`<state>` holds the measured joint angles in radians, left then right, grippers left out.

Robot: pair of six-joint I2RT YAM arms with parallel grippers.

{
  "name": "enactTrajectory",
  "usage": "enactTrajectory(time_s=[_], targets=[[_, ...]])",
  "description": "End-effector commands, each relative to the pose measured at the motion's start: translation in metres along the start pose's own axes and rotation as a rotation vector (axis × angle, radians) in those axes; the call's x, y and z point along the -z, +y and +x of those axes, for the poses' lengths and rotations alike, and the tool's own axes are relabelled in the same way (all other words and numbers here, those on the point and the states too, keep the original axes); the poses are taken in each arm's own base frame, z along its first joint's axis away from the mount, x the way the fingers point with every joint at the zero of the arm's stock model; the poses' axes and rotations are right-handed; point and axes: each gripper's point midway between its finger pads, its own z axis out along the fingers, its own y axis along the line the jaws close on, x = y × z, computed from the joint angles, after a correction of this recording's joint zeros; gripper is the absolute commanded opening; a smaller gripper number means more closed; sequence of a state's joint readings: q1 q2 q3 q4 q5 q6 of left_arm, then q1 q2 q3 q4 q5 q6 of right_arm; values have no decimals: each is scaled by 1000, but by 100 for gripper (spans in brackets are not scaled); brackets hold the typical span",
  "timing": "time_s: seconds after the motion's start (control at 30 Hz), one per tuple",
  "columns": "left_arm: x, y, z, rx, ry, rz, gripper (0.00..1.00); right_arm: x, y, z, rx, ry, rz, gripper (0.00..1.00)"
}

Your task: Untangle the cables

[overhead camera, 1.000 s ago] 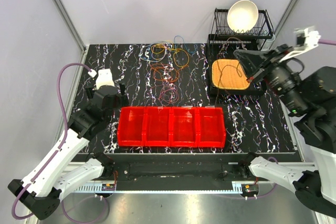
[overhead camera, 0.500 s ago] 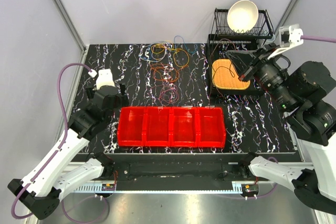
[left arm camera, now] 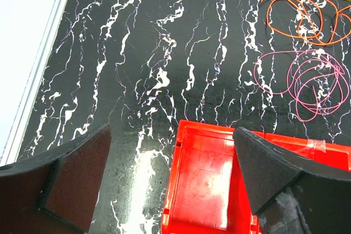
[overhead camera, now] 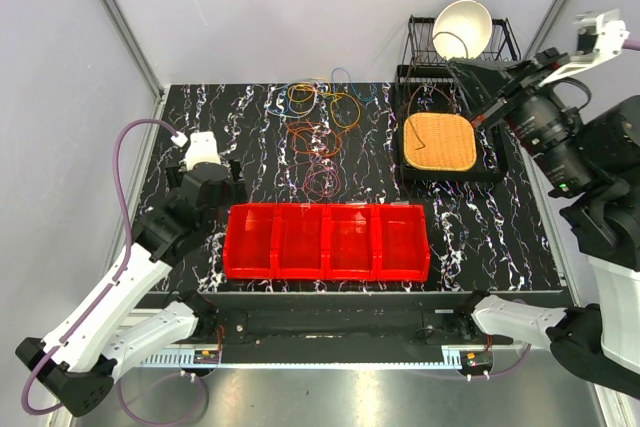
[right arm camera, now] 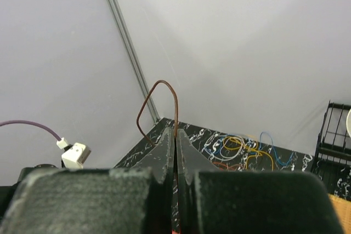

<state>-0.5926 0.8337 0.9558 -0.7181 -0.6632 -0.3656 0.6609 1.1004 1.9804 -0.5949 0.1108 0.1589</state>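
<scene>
The cables lie in a loose heap at the back of the table [overhead camera: 316, 107]: yellow, blue and white loops, an orange cable [overhead camera: 312, 137] and a pink-maroon cable [overhead camera: 322, 182] nearer the front. My right gripper [overhead camera: 465, 72] is raised high over the dish rack side. It is shut on a thin brown cable [right arm camera: 175, 102], which loops up out of the closed fingertips [right arm camera: 175, 132]. My left gripper [overhead camera: 228, 172] hovers at the left end of the red bins, open and empty [left arm camera: 171, 130]. The orange cable [left arm camera: 299, 12] and pink cable [left arm camera: 315, 80] lie beyond it.
A row of red bins [overhead camera: 327, 240] stands at the front centre, and its left bin [left arm camera: 181, 152] is under my left gripper. A woven mat on a black tray [overhead camera: 440, 142] lies at the right. A dish rack holding a white bowl [overhead camera: 461, 29] stands behind it.
My right gripper dipped toward the woven mat, then rose up and back toward the dish rack with the brown cable in it. The left arm has barely moved.
</scene>
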Motion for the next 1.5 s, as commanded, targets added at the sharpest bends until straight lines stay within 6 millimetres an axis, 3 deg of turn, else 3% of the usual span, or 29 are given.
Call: enactTrajectory(time_s=[0.0,0.2,0.4,0.67,0.9,1.13,1.33,1.47], targets=[[0,3,-4,-7,-18,-22,96,3,7,-28,37,-78,-30,0],[-1,3,-4,-11,-14,-25,96,2,4,-31,45,-86,-14,0],[-1,2,-4,-12,-13,-24,96,1,0,-14,43,-57,-1,0],[-2,2,-3,-15,-8,-25,96,17,-6,0,-9,-38,15,0],[-2,1,-3,-15,-8,-23,96,38,-17,39,-64,23,45,0],[-1,1,-3,-17,-8,-22,96,41,-33,62,-60,58,118,0],[-1,1,-3,-17,-10,-20,96,49,-42,96,-101,119,155,0],[-1,0,-2,-20,-8,-20,96,63,-55,137,-125,195,205,0]])
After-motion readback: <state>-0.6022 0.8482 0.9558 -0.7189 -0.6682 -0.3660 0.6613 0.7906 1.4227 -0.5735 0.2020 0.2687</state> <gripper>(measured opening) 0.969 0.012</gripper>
